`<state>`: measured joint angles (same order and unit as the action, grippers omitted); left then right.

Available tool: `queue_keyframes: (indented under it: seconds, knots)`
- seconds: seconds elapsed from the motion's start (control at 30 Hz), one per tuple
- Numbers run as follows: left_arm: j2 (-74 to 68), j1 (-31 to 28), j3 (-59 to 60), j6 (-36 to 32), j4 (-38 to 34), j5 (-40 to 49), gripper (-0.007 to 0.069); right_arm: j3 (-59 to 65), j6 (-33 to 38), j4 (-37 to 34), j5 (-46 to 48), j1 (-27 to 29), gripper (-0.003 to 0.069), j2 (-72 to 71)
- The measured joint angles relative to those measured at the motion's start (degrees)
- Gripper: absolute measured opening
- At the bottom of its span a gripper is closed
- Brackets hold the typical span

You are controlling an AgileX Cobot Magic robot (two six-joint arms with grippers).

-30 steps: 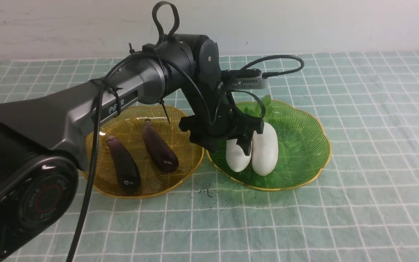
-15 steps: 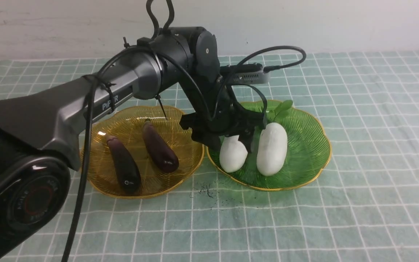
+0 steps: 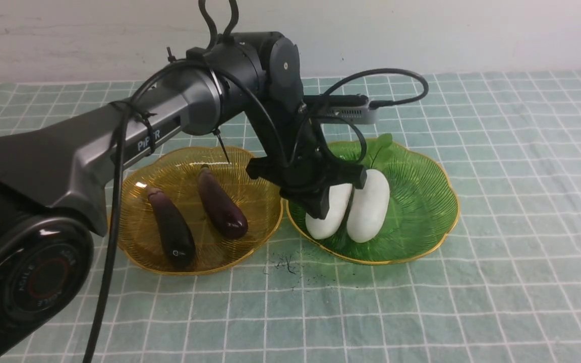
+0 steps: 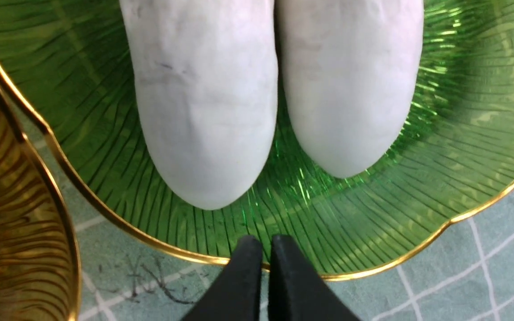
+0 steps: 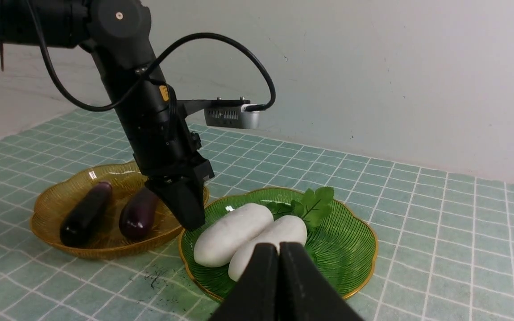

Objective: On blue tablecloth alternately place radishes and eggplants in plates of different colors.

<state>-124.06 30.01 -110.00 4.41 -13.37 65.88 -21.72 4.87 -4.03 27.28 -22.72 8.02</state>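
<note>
Two white radishes [image 3: 328, 214] [image 3: 369, 209] lie side by side, touching, in the green plate [image 3: 421, 201]; their leafy tops [image 5: 312, 203] point to the far rim. Two dark purple eggplants [image 3: 171, 233] [image 3: 221, 204] lie in the amber plate [image 3: 139, 242] to its left. Both plates rest on the blue tablecloth [image 3: 497, 282]. My left gripper [image 3: 320, 212] hangs shut and empty just above the near end of the left radish [image 4: 203, 111], with its fingertips [image 4: 248, 249] over the green plate's rim [image 4: 373, 267]. Well away from the green plate, my right gripper [image 5: 278, 250] is shut and empty; the front view does not show it.
A patch of dark specks [image 3: 285, 264] marks the cloth in front of the gap between the two plates. A white wall [image 3: 421, 30] stands behind the table. The left arm's camera [image 3: 346, 113] and its cable [image 3: 401, 75] reach out over the green plate.
The left gripper's fingers, open around the left radish a second ago, have come off it and shut on nothing. The two radishes shifted apart and now lie touching again.
</note>
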Motion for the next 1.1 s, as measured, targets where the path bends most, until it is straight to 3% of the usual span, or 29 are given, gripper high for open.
queue_keyframes:
  seconds: [0.67,1.1]
  knots:
    - [0.0,-0.06,0.0,-0.74,0.0,1.91,-0.0008,3.66,-0.84,0.0,-0.36,0.38,-0.0015,-2.66]
    - [4.89,-0.06,0.0,-0.79,4.4,4.05,-0.0008,18.7,-0.99,0.0,-0.19,17.29,-0.0015,-8.54]
